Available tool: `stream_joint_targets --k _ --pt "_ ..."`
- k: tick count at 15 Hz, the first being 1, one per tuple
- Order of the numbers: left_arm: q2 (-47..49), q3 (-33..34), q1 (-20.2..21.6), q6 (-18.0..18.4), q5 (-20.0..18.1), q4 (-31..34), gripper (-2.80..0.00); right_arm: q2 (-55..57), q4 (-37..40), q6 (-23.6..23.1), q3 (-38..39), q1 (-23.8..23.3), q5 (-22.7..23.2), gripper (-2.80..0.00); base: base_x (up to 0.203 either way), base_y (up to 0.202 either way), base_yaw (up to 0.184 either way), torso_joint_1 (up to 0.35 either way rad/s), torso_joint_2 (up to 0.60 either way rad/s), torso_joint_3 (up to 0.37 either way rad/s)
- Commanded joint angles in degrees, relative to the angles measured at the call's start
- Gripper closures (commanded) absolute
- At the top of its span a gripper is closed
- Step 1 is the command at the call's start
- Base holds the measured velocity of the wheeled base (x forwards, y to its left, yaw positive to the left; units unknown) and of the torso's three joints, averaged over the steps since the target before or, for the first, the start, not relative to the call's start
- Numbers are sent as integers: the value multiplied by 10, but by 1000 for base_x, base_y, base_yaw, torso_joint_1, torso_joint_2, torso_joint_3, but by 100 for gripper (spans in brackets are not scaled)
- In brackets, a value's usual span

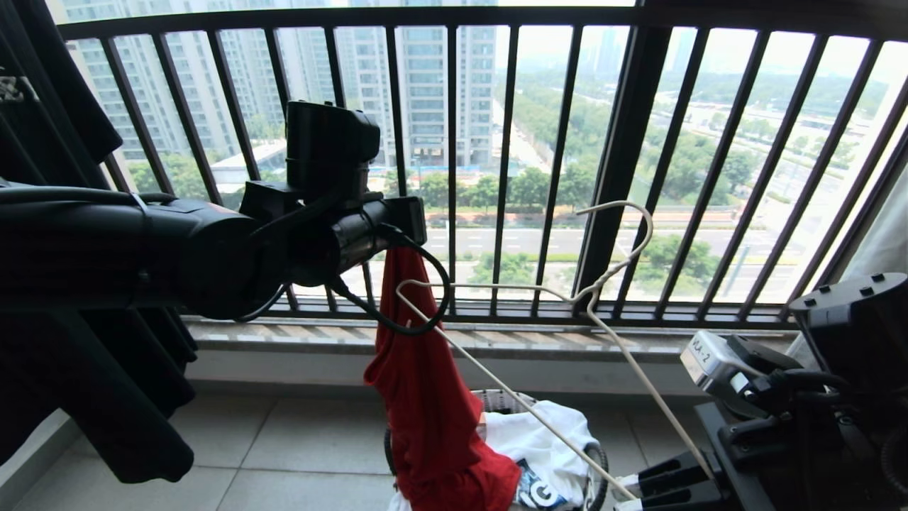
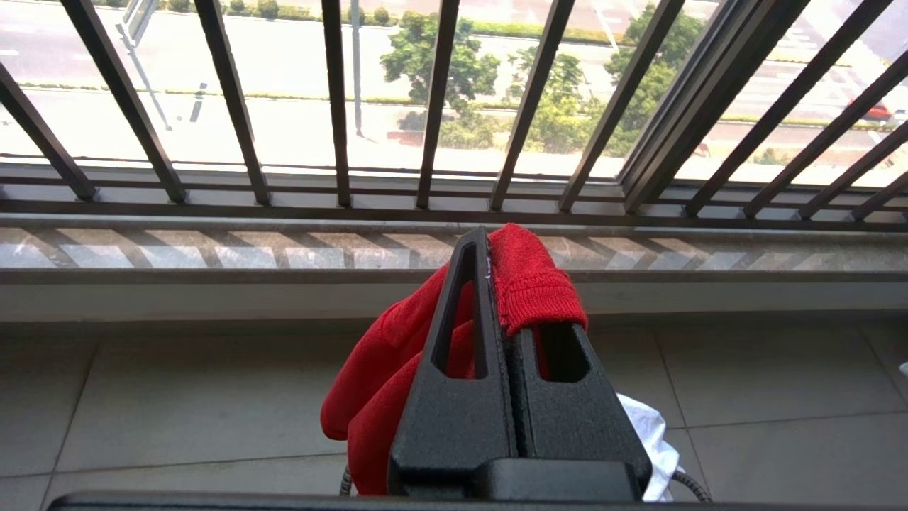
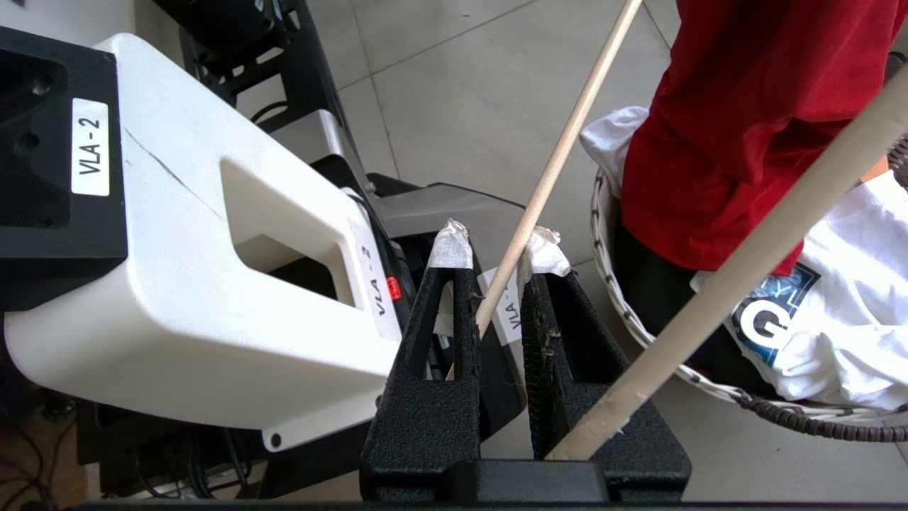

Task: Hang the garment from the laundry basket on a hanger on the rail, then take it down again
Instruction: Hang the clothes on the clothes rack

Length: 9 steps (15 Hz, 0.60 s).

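My left gripper (image 1: 406,241) is raised in front of the window bars and is shut on a fold of the red garment (image 1: 433,397). In the left wrist view the cloth (image 2: 539,284) drapes over one fingertip of the gripper (image 2: 500,284). The garment's lower end rests in the laundry basket (image 1: 599,461). Low at the right, my right gripper (image 1: 628,497) is shut on one arm of the white wire hanger (image 1: 589,292), whose hook points up and whose far end sits close to the garment. In the right wrist view the wire (image 3: 560,152) runs between the taped tips of the gripper (image 3: 496,248). The rail is out of view.
A white printed garment (image 1: 546,440) lies in the basket (image 3: 603,234). A black garment (image 1: 85,397) hangs at the left. The black window railing (image 1: 624,142) and a stone sill stand close behind. My own white-and-black body (image 3: 177,284) is right beside the right gripper.
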Motion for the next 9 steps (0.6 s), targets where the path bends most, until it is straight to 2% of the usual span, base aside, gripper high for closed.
stream_joint_targets --k 1,3,6,9 --pt "-2 6 -11 -1 1 -1 0 7 -40 49 0 7 2 0 0 0 0 0 0 0" --pt "-2 7 -13 -1 1 -1 0 8 -53 70 0 20 2 0 0 0 0 0 0 0" --pt "-4 7 -14 -1 2 -1 0 9 -53 74 -2 21 0 0 0 0 0 0 0 0" --pt "-12 10 -13 1 3 0 0 5 -54 72 -5 15 -36 0 0 0 0 0 0 0"
